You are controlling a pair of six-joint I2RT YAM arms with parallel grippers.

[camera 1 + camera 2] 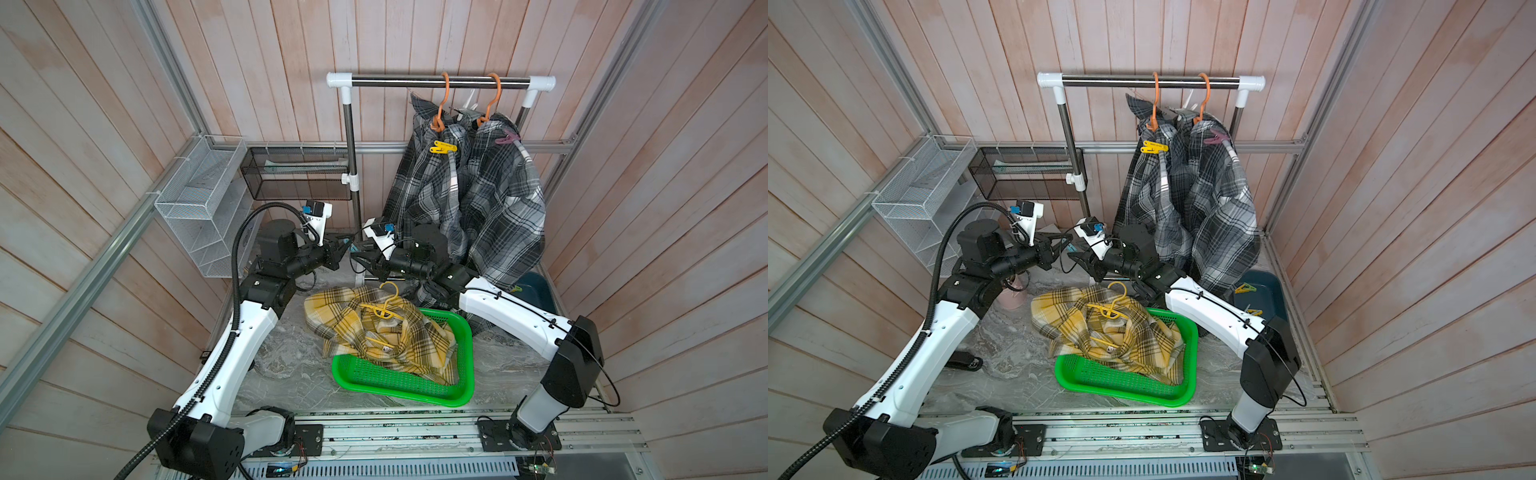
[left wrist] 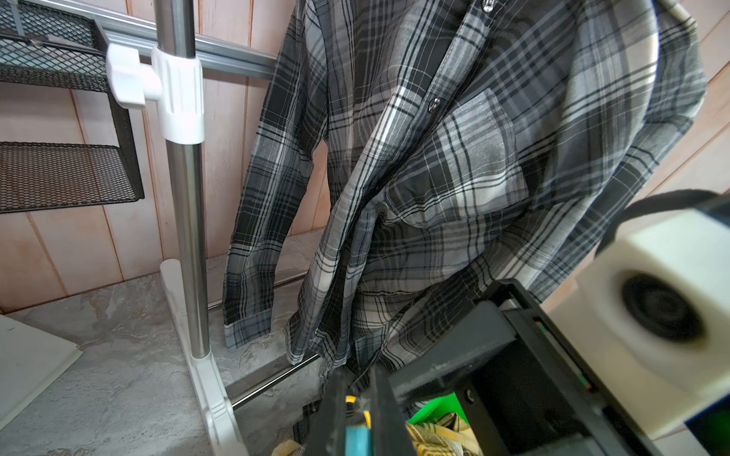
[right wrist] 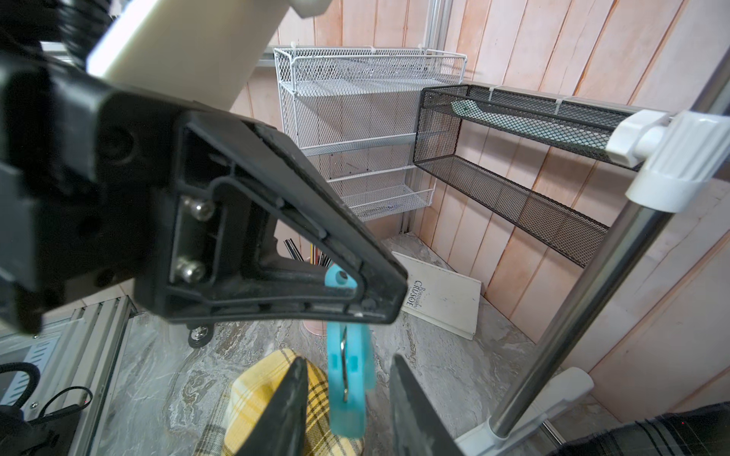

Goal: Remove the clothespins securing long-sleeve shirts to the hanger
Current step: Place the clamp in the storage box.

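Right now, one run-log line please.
left gripper: shut on teal clothespin | right gripper: open, flanking it | yellow clothespin, pink clothespin: on hung grey shirts

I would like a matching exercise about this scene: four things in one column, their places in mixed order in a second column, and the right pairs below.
Things
1. teal clothespin
2. yellow clothespin
3. pink clothespin
4. yellow shirt

Places
A. lying partly in the green basket
B. clipped on the hanging grey shirt farther from the black shelf
C. held in the left gripper
D. clipped on the hanging grey shirt nearer the black shelf

Pairs: 1-C, 2-D, 3-B, 4-A
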